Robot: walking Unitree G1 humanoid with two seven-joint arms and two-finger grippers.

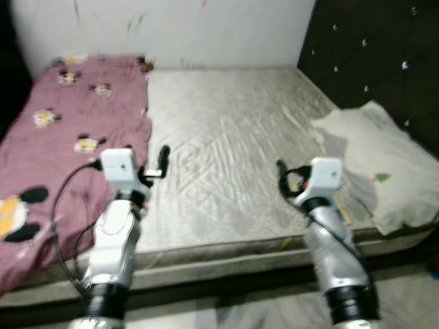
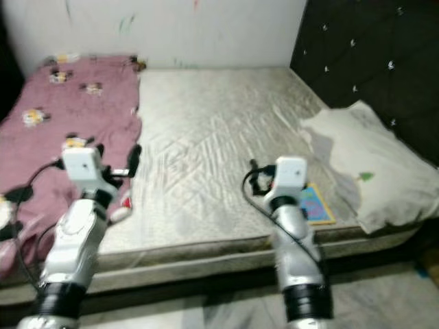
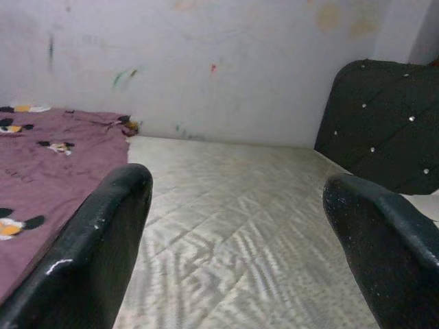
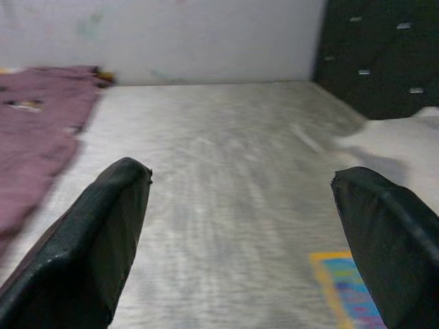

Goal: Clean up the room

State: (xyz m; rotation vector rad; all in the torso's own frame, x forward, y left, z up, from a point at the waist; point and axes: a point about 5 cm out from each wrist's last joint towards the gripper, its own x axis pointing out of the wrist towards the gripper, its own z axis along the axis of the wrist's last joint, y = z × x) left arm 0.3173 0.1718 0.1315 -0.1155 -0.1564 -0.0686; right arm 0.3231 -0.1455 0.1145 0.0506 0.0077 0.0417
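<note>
- One bare mattress (image 1: 226, 151) with a grey quilted top fills the middle of the scene, its far edge against one white wall (image 1: 178, 27) marked with a few small coloured smudges.
- One maroon blanket (image 1: 62, 144) printed with cartoon mouse figures covers the mattress's left part, from the wall down to the near edge.
- One pale pillow (image 1: 384, 164) lies on the right part of the mattress, just below one dark tufted headboard (image 1: 384, 55) studded with shiny buttons.
- One flat colourful book (image 2: 314, 203), yellow-edged with blue and pink inside, lies on the mattress near the front edge, just beside the pillow's near corner and close to the right arm.
- Two silver arms reach forward over the near edge of the bed.
- The left gripper (image 3: 236, 253) hovers above the mattress close to the blanket's border; its two black fingers (image 3: 89, 247) are spread wide with nothing between them.
- The right gripper (image 4: 240, 240) hovers over the bare mattress, well apart from the left one; its two fingers (image 4: 384, 233) are also spread wide and empty, with the book's corner visible beside one of them.
- A strip of grey floor (image 1: 411, 301) shows in front of the bed.
</note>
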